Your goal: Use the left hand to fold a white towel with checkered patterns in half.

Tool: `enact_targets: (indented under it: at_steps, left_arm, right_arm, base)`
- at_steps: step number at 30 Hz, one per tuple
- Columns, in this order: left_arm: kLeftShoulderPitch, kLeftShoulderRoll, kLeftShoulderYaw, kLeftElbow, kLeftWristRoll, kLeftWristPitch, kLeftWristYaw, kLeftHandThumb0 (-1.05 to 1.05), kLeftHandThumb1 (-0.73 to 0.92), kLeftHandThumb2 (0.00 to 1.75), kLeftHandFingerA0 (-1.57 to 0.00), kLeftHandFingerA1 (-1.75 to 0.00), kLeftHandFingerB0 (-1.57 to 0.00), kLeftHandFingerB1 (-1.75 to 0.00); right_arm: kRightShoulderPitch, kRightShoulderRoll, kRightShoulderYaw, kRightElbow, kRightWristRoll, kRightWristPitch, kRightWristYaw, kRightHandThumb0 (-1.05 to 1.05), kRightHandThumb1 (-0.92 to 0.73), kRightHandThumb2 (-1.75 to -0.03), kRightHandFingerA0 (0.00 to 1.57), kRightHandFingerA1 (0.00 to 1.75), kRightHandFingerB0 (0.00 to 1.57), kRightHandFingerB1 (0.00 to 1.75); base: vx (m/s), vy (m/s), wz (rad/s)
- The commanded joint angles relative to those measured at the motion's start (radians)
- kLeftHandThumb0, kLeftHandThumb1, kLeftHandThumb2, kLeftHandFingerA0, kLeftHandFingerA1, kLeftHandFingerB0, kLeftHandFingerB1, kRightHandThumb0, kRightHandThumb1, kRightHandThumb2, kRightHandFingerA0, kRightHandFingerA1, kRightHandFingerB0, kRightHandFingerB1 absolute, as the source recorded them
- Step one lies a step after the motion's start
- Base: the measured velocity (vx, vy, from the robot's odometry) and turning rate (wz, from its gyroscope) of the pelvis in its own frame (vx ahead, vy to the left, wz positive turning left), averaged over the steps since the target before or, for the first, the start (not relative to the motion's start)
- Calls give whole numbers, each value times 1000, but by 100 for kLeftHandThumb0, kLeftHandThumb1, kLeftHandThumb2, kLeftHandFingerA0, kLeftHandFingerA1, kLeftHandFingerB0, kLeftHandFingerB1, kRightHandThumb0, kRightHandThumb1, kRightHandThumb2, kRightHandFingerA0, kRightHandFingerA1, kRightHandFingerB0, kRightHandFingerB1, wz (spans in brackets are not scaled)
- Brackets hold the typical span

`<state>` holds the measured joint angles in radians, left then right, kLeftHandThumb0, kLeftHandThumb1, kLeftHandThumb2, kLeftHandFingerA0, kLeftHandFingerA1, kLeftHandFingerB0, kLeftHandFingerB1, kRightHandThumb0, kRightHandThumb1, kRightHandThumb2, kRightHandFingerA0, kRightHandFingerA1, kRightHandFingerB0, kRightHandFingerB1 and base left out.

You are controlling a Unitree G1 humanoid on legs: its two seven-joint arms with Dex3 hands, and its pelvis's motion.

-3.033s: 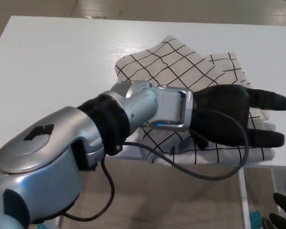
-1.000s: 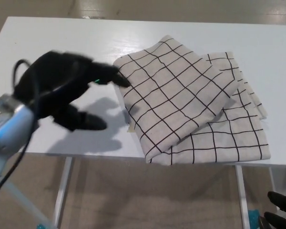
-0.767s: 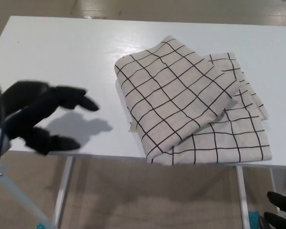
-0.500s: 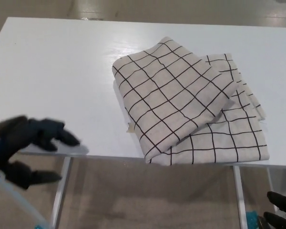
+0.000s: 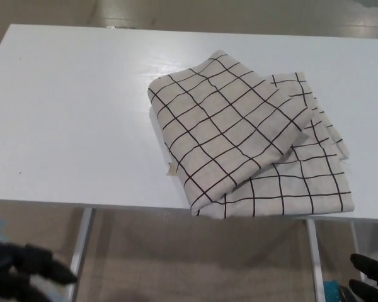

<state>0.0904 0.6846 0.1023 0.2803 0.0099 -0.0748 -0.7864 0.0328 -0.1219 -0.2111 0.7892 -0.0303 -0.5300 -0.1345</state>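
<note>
White tabletop (image 5: 69, 119) fills most of the view. Checkered towel (image 5: 239, 135) lies folded on its right half, near the front edge, top layer skewed; long axis runs diagonal, upper left to lower right. My left robot hand (image 5: 22, 277) is at bottom left, in front of the table's front edge and above tabletop height, fingers spread, holding nothing, well apart from the towel. My right robot hand (image 5: 372, 280) barely shows bottom right; can't tell its state.
</note>
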Motion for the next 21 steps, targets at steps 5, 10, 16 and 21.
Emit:
enact_targets:
  at_steps: [5, 10, 16, 21]
  left_arm:
    - [131, -175, 226, 362, -329, 121, -180, -67, 40, 80, -66, -58, -53, -50]
    - [142, -234, 215, 394, -122, -134, 157, -67, 49, 58, -47, -40, -45, -36]
    - [46, -321, 232, 549, -93, -81, 405, -53, 40, 57, -34, -38, -36, -35]
    - [5, -360, 224, 579, -74, -97, 503, -47, 38, 65, -33, -43, -31, -40]
  right_arm:
    - [79, -19, 21, 39, -43, 46, -48, -26, -52, -56, 52, 56, 68, 48]
    - [102, -20, 28, 46, -43, 24, -48, -26, -52, -56, 52, 55, 68, 47]
    - [141, -14, 38, 12, -48, 38, -42, -28, -52, -56, 53, 55, 68, 47]
    - [133, -7, 31, -13, -20, 71, -21, -33, -44, -81, 49, 63, 59, 61]
  base:
    - [0, 0, 0]
    - [0, 0, 0]
    - [0, 0, 0]
    - [0, 0, 0]
